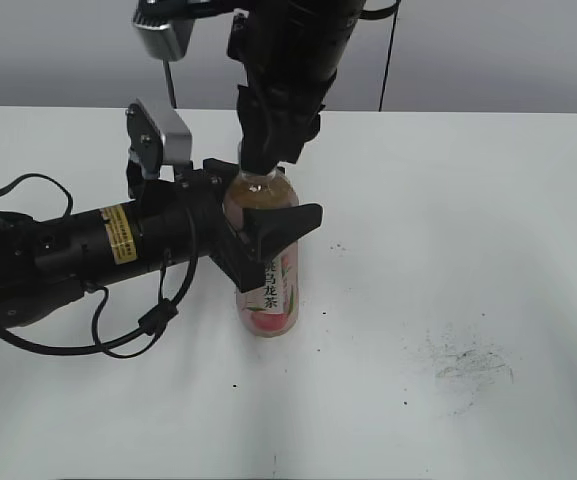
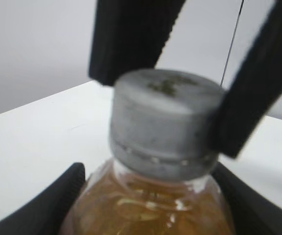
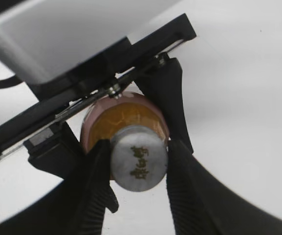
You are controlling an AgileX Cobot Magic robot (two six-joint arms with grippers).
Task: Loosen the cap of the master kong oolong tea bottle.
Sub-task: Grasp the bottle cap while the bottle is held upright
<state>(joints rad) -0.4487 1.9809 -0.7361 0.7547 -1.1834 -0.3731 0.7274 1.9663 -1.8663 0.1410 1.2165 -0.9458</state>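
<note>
The master kong oolong tea bottle [image 1: 273, 290] stands upright on the white table, amber tea inside and a pink-white label with a peach. My left gripper [image 1: 258, 235] is shut on the bottle's body just below the shoulder [image 2: 145, 205]. My right gripper [image 1: 263, 165] comes down from above and is shut on the silvery-grey cap [image 3: 140, 157], one black finger on each side. The cap [image 2: 162, 120] fills the left wrist view, with the right fingers pressed against it. In the exterior view the cap is hidden behind the right fingers.
The white table [image 1: 468, 220] spreads out to the right of the bottle. Dark scuff marks [image 1: 468, 365] lie at the front right. The left arm's black body and cables [image 1: 78, 250] lie across the left of the table.
</note>
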